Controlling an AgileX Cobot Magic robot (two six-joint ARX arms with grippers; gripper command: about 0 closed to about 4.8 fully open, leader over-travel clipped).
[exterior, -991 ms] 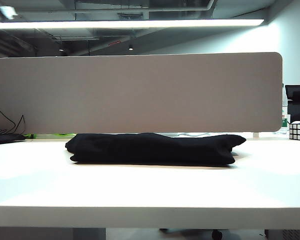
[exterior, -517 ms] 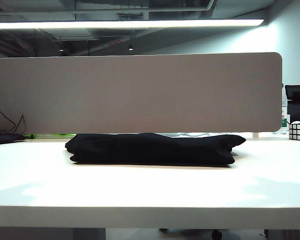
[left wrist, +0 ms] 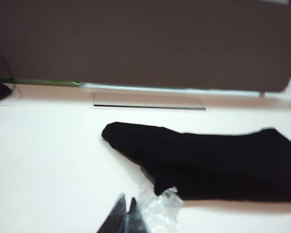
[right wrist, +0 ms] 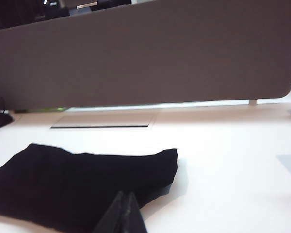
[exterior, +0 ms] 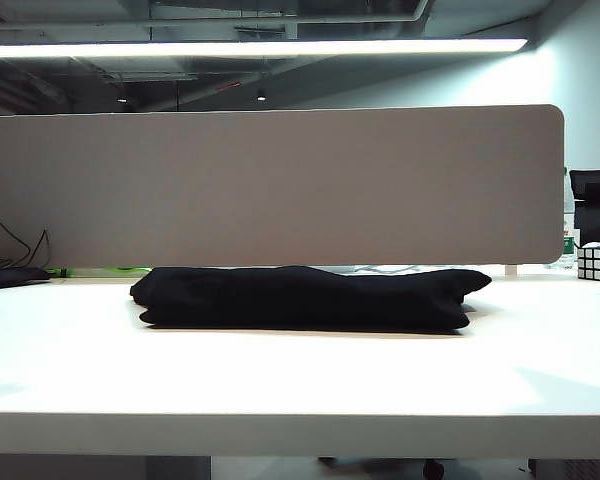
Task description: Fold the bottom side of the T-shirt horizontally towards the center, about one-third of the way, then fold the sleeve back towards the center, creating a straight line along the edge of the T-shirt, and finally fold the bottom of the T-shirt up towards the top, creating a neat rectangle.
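So the T-shirt is sitting folded up into a long flat black bundle in the middle of the white worktop, right in front of the grey divider panel, with a small black item with cables off to its left and a Rubik's cube way off to its right. Left end effector hangs low just off the shirt's left end, fingers pinching a crinkly bit of clear plastic. Right end effector is pinched together and empty, hovering by the shirt's right end.
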